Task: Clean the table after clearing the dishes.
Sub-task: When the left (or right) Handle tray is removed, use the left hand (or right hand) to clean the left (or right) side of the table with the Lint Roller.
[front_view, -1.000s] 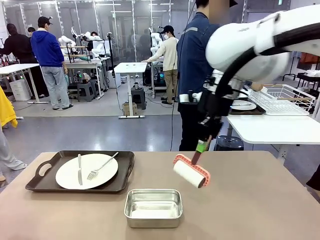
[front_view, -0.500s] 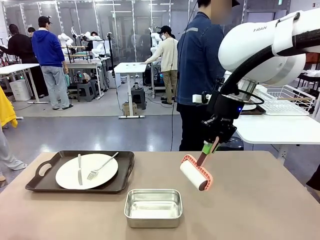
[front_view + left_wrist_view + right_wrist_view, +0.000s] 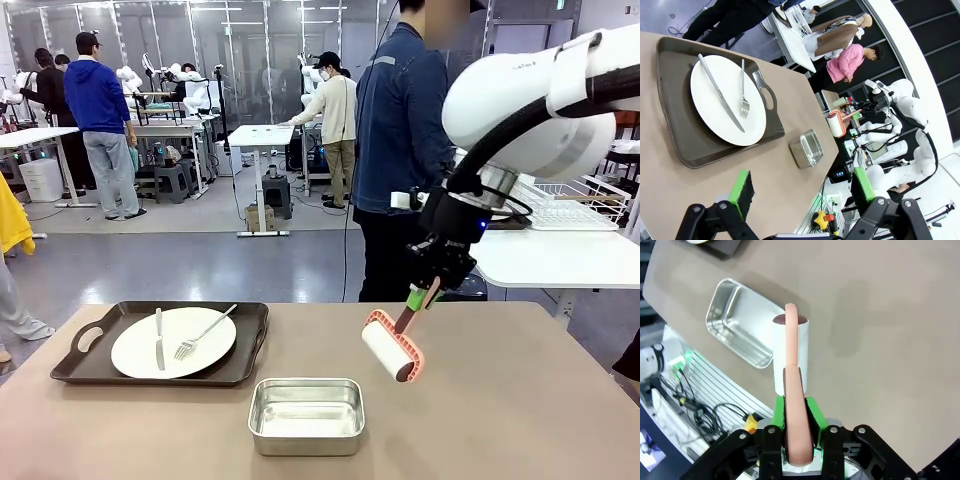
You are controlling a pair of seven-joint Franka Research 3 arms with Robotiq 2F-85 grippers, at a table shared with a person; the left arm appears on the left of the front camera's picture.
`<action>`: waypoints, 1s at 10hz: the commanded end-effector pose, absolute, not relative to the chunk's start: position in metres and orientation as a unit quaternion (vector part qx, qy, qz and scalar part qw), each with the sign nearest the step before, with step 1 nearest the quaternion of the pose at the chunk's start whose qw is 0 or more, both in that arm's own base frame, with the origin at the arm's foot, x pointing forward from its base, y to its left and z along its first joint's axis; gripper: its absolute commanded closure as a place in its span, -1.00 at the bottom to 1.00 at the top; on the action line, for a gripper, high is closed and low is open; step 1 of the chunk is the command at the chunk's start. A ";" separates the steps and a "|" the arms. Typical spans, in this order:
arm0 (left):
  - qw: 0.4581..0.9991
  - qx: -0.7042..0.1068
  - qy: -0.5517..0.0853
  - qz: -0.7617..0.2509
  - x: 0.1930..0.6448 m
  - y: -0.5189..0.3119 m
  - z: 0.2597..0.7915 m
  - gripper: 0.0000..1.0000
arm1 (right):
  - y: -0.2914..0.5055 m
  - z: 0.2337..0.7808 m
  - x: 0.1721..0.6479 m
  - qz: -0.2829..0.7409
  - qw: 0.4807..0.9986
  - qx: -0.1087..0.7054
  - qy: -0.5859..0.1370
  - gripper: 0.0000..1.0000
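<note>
On the left of the beige table a dark handled tray carries a white plate with a knife and fork; the left wrist view has the same tray, plate, knife and fork. My right gripper is shut on the pink handle of a lint roller, whose white roll hangs just above the table's middle. From the right wrist, the roller points down over the tabletop. My left gripper is open above the table.
A shiny steel pan sits near the table's front edge, left of the roller, also pan. A person in a blue jacket stands at the far side. A white table with a dish rack is at the right.
My right arm carried the roller slightly right and down; the roll has tilted a bit steeper. The tray, plate and pan stayed put.
</note>
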State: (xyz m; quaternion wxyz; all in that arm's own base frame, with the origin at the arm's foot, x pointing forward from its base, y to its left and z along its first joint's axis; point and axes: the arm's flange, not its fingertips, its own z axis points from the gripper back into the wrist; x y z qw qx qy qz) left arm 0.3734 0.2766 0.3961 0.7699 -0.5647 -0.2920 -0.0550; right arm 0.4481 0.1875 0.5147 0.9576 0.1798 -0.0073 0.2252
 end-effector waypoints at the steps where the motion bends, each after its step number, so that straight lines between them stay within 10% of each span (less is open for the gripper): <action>1: 0.771 -0.563 -0.292 -0.062 0.370 0.278 0.397 -1.00 | 0.168 0.493 0.442 0.177 0.960 0.216 -0.030 0.55; 10: 0.771 -0.563 -0.292 -0.062 0.370 0.278 0.397 -1.00 | 0.152 0.409 0.506 0.104 0.951 0.291 -0.009 0.55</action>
